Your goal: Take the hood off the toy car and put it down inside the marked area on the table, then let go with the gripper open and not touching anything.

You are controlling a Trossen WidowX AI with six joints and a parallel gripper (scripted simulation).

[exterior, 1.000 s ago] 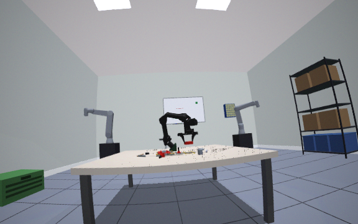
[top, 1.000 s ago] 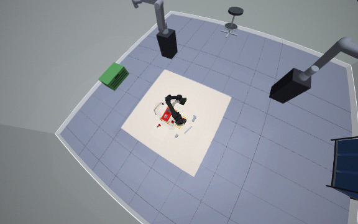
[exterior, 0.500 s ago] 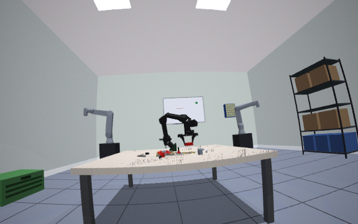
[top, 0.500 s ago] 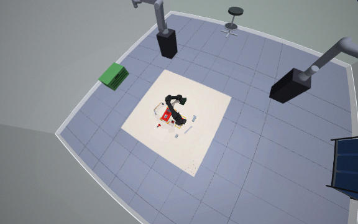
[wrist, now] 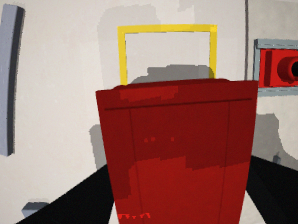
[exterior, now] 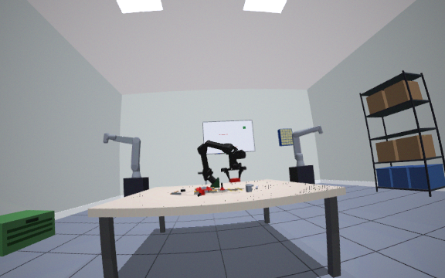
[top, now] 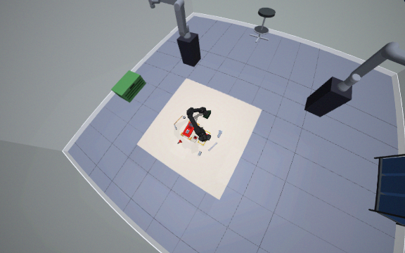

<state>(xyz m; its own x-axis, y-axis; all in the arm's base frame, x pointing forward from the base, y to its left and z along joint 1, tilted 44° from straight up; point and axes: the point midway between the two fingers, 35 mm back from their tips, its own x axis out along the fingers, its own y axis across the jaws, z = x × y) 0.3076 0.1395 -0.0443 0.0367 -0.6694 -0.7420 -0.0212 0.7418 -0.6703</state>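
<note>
The red hood is held in the air above the table. My gripper is shut on it, with one black finger at each side. The marked area is a yellow outline. In the wrist view its top bar and parts of both side bars show beyond the hood's far edge; the hood hides the rest. The red toy car stands on the table beside the outline. The arm hides the hood in the top view.
A red block with a black-ended knob sits in a grey holder right of the outline. A long grey bar lies left of it. Small grey parts and a red piece lie around.
</note>
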